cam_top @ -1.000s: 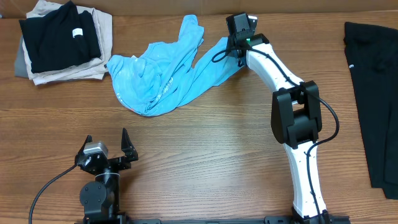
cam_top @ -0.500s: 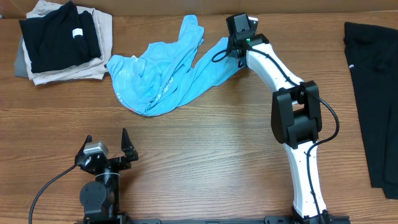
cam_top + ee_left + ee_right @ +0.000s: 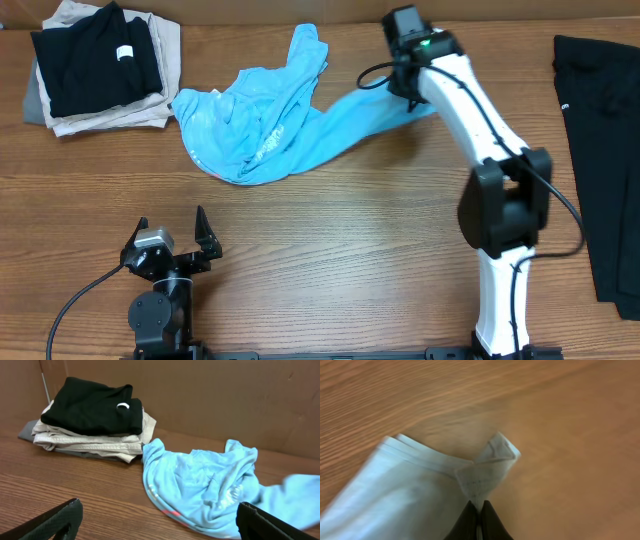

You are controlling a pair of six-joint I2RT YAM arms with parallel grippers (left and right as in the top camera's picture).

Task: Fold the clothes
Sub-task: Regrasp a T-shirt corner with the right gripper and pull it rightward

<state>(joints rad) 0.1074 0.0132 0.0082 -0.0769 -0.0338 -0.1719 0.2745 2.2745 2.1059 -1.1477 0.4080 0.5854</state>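
– Wood-grain counter [image 3: 350,240] with a cardboard wall [image 3: 200,400] behind it. Where's the T-shirt?
– The light blue T-shirt [image 3: 260,120] lies crumpled at the far side, just right of a stack of folded clothes [image 3: 100,70]. One part stretches out to the right hand [image 3: 477,512].
– And the hands?
– The right hand is pinched tight on a hem corner of the T-shirt. The left hand [image 3: 170,225] sits near the front edge, fingers spread wide, holding nothing
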